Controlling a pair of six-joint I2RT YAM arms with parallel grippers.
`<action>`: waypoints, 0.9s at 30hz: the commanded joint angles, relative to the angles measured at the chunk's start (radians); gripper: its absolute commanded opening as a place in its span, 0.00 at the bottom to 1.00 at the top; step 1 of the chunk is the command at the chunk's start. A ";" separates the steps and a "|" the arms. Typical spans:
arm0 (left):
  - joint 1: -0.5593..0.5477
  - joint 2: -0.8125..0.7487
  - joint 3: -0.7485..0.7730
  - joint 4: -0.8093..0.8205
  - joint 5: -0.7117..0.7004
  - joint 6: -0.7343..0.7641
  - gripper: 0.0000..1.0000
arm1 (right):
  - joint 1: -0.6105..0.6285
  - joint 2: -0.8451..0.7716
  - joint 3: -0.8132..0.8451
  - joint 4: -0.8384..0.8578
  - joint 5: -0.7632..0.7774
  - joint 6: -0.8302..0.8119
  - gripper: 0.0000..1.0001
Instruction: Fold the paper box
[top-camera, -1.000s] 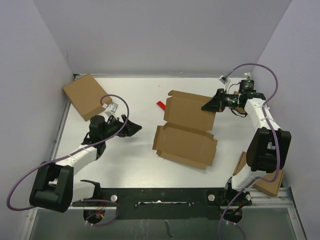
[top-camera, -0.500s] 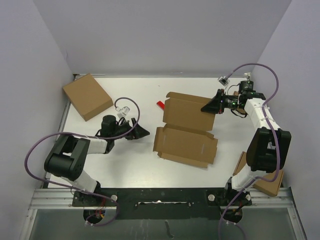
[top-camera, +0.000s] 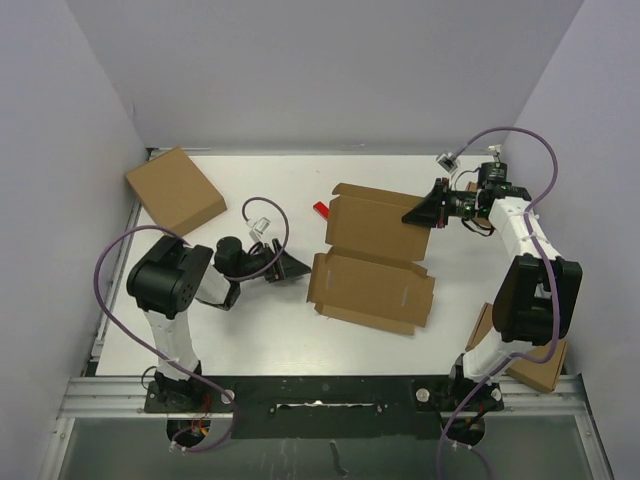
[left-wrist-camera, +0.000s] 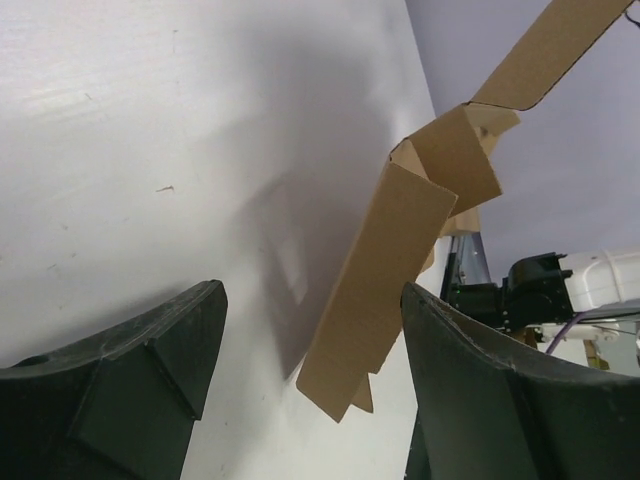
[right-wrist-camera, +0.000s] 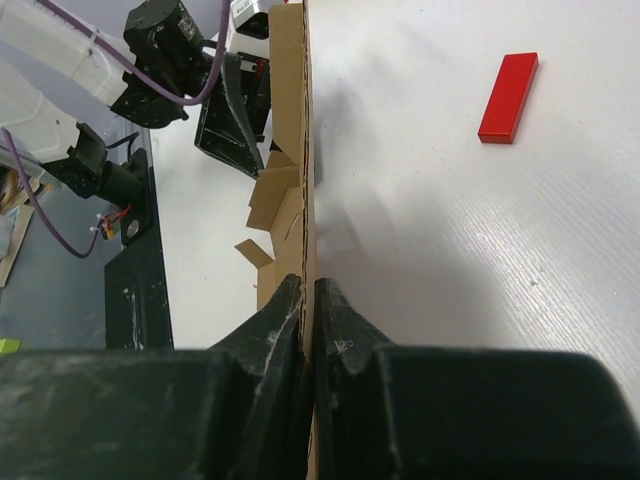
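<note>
As laid out on the white table (top-camera: 250, 330), entered as follows. Item one: plain brown die-cut cardboard mailer blank, the paper box (top-camera: 370, 265), at mid-table, partly opened out, its near panel low on the surface with small tabs along its edges, its far panel toward the rear. Right gripper (top-camera: 412, 214): fingers pinched together on the right edge of the far panel; from the right wrist view the paper box (right-wrist-camera: 290, 120) runs edge-on straight out from the clamped right gripper (right-wrist-camera: 308, 290). Left gripper (top-camera: 298, 268): low over the table just beside the blank's left edge, jaws spread and grasping nothing; from the left wrist view a folded flap of the paper box (left-wrist-camera: 385, 270) stands up off the surface ahead of the left gripper (left-wrist-camera: 312, 298). Item two: small flat red block (top-camera: 321, 210), on the table just left of the far panel. Item three: closed plain brown cardboard box (top-camera: 175, 192), rear left corner, well apart from the blank.
</note>
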 joint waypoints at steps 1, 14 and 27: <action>-0.019 0.067 0.035 0.302 0.083 -0.128 0.69 | -0.012 -0.043 -0.019 0.048 -0.039 0.007 0.00; -0.056 0.072 0.059 0.328 0.137 -0.177 0.69 | -0.010 -0.051 -0.035 0.008 -0.013 -0.074 0.00; -0.075 0.021 0.091 0.108 0.110 -0.132 0.61 | 0.025 -0.066 -0.067 -0.019 0.009 -0.164 0.00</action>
